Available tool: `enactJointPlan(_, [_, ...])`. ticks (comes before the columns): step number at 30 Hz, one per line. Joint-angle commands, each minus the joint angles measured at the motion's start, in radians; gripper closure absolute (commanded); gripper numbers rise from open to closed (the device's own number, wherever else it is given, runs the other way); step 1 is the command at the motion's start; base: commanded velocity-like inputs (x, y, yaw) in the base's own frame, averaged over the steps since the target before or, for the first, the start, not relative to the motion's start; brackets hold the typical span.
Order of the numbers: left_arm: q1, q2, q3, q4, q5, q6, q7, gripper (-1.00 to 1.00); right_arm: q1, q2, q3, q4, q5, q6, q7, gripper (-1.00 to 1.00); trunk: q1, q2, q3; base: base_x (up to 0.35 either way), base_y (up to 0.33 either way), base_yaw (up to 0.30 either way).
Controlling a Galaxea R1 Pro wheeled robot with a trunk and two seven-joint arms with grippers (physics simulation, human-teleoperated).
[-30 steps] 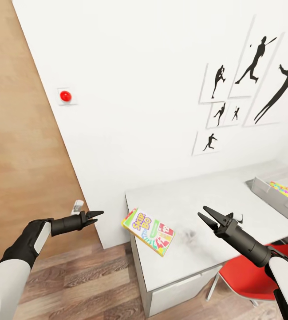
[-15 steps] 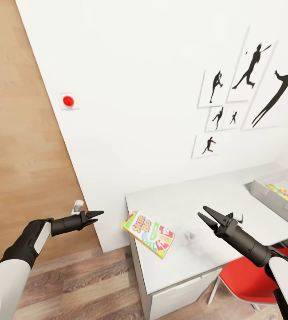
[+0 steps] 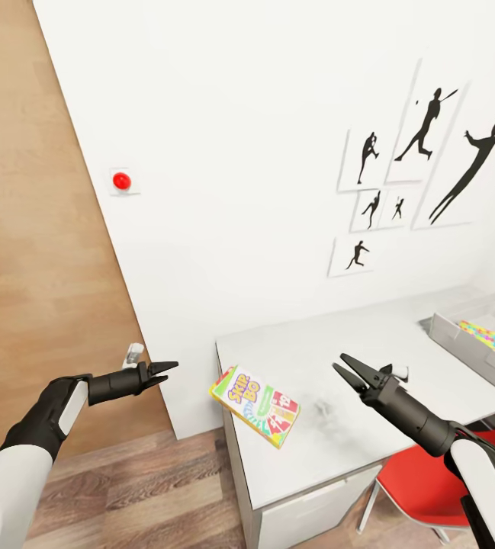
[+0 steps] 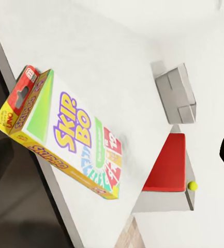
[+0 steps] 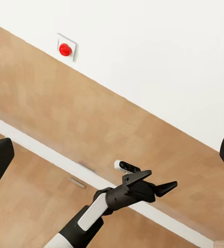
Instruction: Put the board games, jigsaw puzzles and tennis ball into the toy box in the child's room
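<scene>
1. Head view: the table (image 3: 369,343) runs along the white wall, its near-left corner facing the robot. The Skip-Bo board game (image 3: 255,396) lies flat at that corner, one end jutting over the left edge.
2. Left wrist view: the same Skip-Bo box (image 4: 65,134) overhangs the tabletop's edge, the rest of it lying on the pale surface. A red chair (image 4: 166,163) stands farther off, and a small yellow-green ball (image 4: 193,185) shows near the chair's corner.
3. Left gripper (image 3: 165,370) hangs off the table's left side, over wood floor, fingers spread open and empty. There is clear air between it and the box.
4. Right gripper (image 3: 348,367) hovers above the tabletop, right of the box, its fingers spread in a V, holding nothing. The bare table around it is open.
5. Toy box (image 3: 461,339) sits at the table's far right, well apart from the Skip-Bo box; a jigsaw puzzle (image 3: 485,337) lies inside, with a blue item at its right, cut by the picture's edge.
6. Right wrist view: the left gripper (image 5: 161,187) shows against the wooden panel, with a red wall button (image 5: 65,49) higher on the white wall.
7. Black silhouette pictures (image 3: 415,152) hang above the table.
</scene>
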Motion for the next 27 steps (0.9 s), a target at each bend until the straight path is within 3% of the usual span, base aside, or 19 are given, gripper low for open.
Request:
enactJointPlan(1, [-0.001,0.000,0.001,0.000,0.002,0.005,-0.002,-1.00,-0.001,0.000,0.003,0.000,-0.003,0.002,0.001,-1.00,0.001,-0.002,0.000,0.000,0.000,0.000])
enactJointPlan(12, [-0.001,0.000,0.001,0.000,0.002,0.005,-0.003,-1.00,-0.001,0.000,0.008,0.000,-0.002,-0.003,-0.001,-1.00,0.001,-0.002,0.018,0.000,0.000,0.000])
enactJointPlan(27, [-0.001,0.000,0.001,0.000,0.002,0.005,-0.003,-1.00,-0.001,0.000,0.008,0.000,-0.002,-0.004,-0.004,-1.00,0.058,-0.107,-0.013,0.000,0.000,0.000])
